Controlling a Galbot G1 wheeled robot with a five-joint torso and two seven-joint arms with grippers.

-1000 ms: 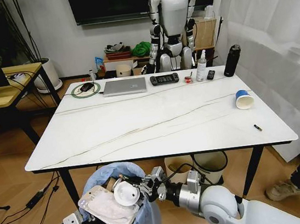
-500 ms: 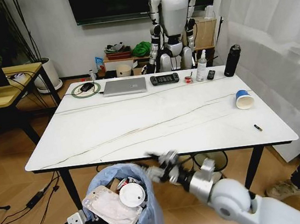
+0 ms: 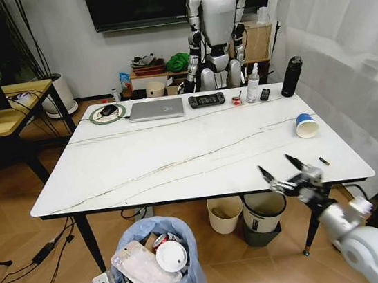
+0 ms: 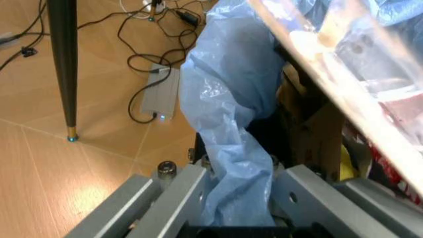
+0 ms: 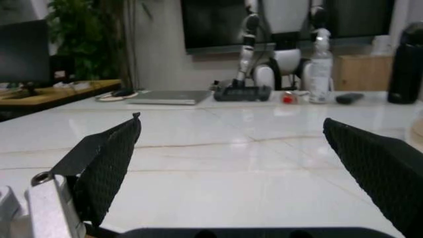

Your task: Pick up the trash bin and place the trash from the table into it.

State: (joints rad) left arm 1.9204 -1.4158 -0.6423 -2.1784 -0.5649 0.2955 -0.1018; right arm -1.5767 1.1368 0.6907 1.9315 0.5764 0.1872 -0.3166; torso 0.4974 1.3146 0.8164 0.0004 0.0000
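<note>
Left wrist view shows left hand point(image 4: 241, 198) clamping trash bin point(image 4: 228, 114) liner.

My trash bin point(image 3: 157, 271) sits low at about 7 o'clock, below the near edge of the surface point(image 3: 190, 152), its crinkly light-blue bag bulging over the rim. Inside it lie a flat white pouch point(image 3: 142, 272), a round white lid point(image 3: 171, 256) just beside it at 3 o'clock, and brown cardboard deeper down. My left jaws point(image 4: 231, 198) pinch the bag's blue plastic at the rim. On the white, dark-veined surface, a blue paper cup point(image 3: 306, 125) lies tipped on its side at about 2 o'clock.
</note>
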